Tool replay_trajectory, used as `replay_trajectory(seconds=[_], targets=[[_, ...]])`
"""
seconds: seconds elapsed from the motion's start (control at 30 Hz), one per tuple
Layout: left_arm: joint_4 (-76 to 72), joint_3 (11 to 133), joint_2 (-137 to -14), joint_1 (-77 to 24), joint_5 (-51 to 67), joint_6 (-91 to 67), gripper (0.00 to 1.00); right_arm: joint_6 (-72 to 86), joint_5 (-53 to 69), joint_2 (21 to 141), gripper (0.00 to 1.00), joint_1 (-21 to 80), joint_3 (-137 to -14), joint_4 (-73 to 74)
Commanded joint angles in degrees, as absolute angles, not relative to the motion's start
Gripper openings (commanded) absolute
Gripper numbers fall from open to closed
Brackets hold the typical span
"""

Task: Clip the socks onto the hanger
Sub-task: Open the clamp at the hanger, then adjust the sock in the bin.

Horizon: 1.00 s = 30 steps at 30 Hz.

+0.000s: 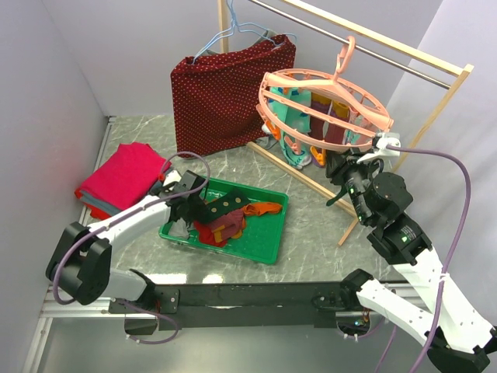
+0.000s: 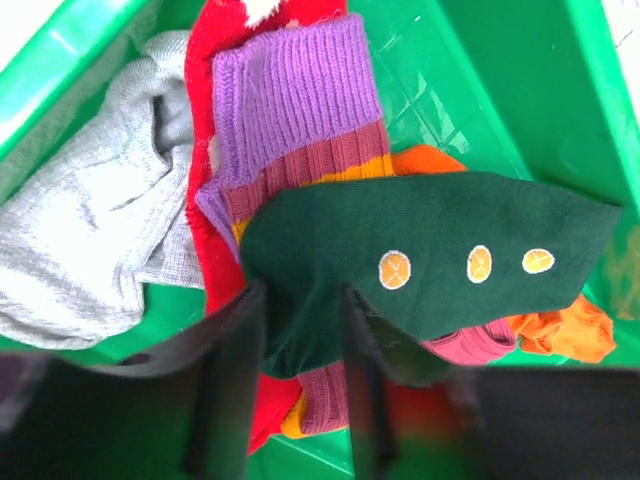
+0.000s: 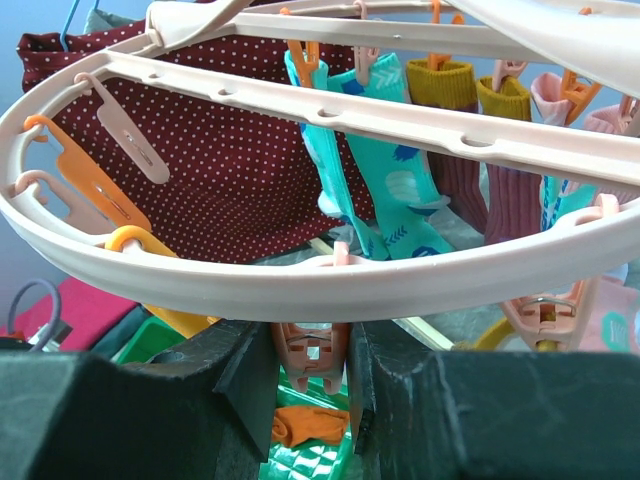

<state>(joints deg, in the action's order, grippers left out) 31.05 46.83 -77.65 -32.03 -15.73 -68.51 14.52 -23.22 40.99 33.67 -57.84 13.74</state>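
Right gripper pinches a peg; left gripper straddles green sock, perhaps gripping, cannot tell

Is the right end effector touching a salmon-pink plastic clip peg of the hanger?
Touching. Right wrist view: the right end effector clamps the salmon-pink peg, no gap either side.

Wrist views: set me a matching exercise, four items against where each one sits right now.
Things:
1. dark green dotted sock
2. grey sock
3. teal socks
4. pink clip peg

Places:
A. between the fingers of the right gripper
B. clipped up on the hanger
C. between the fingers of the left gripper
D. lying ungripped against the wall of the green tray

Pairs: 1-C, 2-D, 3-B, 4-A
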Motion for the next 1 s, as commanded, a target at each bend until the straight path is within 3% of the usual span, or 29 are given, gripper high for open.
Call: replay_trajectory(seconds=[0.0, 0.07, 0.1, 0.17, 0.37, 0.7, 0.8, 0.97], targets=[[29.8, 46.9, -77.8, -31.7, -15.1, -68.6, 0.27, 15.1, -23.4, 40.2, 0.00, 33.1, -57.7, 12.5], [29.1, 47.0, -76.5, -31.8, -14.9, -67.7, 0.18, 15.1, -23.6, 40.2, 0.00, 33.1, -57.5, 12.5], [28.4, 47.2, -76.0, -31.8, -14.7, -67.2, 0.08, 15.2, -23.5, 40.0, 0.00, 33.2, -57.5, 12.4], [28.0, 48.2, -74.9, -31.8, -14.2, -65.3, 0.01, 15.1, -23.6, 40.0, 0.00, 33.1, -57.4, 12.6], [29.1, 60.6, -75.0, -33.8, -9.9, -56.0, 0.01, 14.7, -24.0, 39.7, 0.00, 33.0, -57.7, 12.5], [34.7, 93.6, -82.7, -45.9, 1.1, -44.9, 0.01, 14.3, -24.2, 40.4, 0.00, 33.0, -58.7, 12.7], [33.2, 95.1, -81.9, -47.3, 3.8, -43.4, 0.01, 14.2, -24.1, 40.6, 0.00, 33.0, -59.3, 13.0], [30.3, 87.4, -76.6, -46.7, 0.5, -43.0, 0.03, 14.3, -23.6, 40.7, 0.00, 33.0, -59.4, 13.0]])
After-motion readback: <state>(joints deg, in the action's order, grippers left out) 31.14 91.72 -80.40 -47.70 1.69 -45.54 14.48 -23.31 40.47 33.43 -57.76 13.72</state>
